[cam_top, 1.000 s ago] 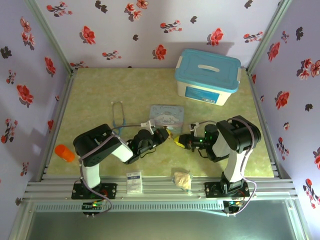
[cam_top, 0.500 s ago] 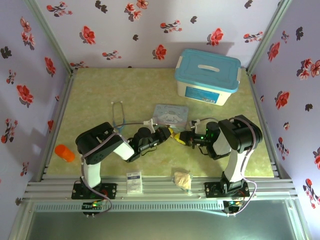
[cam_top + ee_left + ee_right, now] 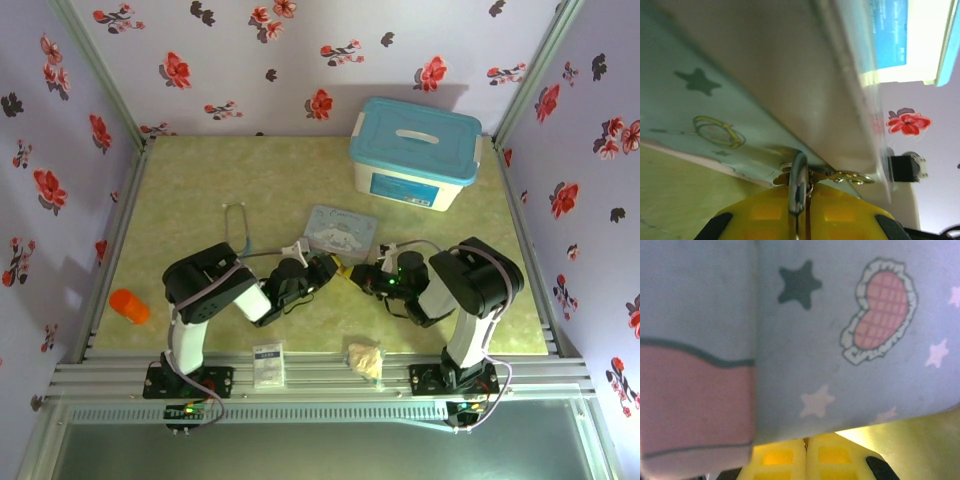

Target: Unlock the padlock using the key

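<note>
Close view of the padlock (image 3: 798,184): thin silver shackle rising from the seam between the yellow pads (image 3: 760,212) of the left gripper (image 3: 338,267), pinched tight there, brass glints at its base. Directly behind, the lower edge of the pastel cartoon tin (image 3: 341,233). Tip to tip with the right gripper (image 3: 361,276) at the tin's near edge; fingers (image 3: 827,456) of that gripper pressed flat together, anything in the seam not discernible. Farther out on the green table (image 3: 200,190): blue-lidded box (image 3: 412,152) at far right, stethoscope (image 3: 238,228) left of the tin, tan wad (image 3: 365,358) and small card (image 3: 267,365) at the near edge.
</note>
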`<state>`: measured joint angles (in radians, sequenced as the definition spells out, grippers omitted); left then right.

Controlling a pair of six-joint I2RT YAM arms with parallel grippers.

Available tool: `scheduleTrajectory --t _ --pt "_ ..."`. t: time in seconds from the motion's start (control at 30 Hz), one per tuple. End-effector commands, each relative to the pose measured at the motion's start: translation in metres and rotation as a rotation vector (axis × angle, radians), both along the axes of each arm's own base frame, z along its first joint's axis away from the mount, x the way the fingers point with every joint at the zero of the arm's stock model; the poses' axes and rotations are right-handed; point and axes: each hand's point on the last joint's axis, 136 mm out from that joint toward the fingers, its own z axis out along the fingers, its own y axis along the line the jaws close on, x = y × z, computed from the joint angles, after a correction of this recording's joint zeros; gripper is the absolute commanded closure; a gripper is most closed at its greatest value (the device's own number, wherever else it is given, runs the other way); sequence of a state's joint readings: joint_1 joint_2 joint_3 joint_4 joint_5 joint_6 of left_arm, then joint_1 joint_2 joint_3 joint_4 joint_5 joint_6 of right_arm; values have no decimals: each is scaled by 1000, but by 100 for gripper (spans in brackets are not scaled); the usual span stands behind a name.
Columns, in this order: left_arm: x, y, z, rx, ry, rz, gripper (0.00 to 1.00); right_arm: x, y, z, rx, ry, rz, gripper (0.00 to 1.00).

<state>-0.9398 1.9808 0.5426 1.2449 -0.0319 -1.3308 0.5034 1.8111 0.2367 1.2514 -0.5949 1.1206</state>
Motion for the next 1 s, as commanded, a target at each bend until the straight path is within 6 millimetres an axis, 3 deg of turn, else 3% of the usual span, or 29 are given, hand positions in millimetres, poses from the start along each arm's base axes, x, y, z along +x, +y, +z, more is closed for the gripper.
scheduleTrajectory --t 0.0,0.17,0.3,0.4,0.47,0.63,0.77,0.97 --pt "-40 -40 15 -80 0 -178 100 28 5 22 -10 -168 -95 100" --pt "-42 -41 13 -75 3 -185 100 30 12 28 24 -166 -76 100" --pt "-42 -41 12 -70 5 -186 94 28 12 29 28 -162 -70 100" --pt "-42 -40 8 -63 18 -181 100 25 9 31 47 -143 -78 89" --pt "-41 -35 4 -56 29 -162 100 23 7 33 62 -134 -77 88" --pt "-35 -24 1 -35 36 -120 100 16 -9 7 -73 -84 -100 75" --pt "-34 -17 1 -13 37 -103 100 6 -27 -6 -227 -86 -106 72" --pt "-34 -10 -7 54 56 -92 100 -6 -51 -7 -517 -150 -41 67"
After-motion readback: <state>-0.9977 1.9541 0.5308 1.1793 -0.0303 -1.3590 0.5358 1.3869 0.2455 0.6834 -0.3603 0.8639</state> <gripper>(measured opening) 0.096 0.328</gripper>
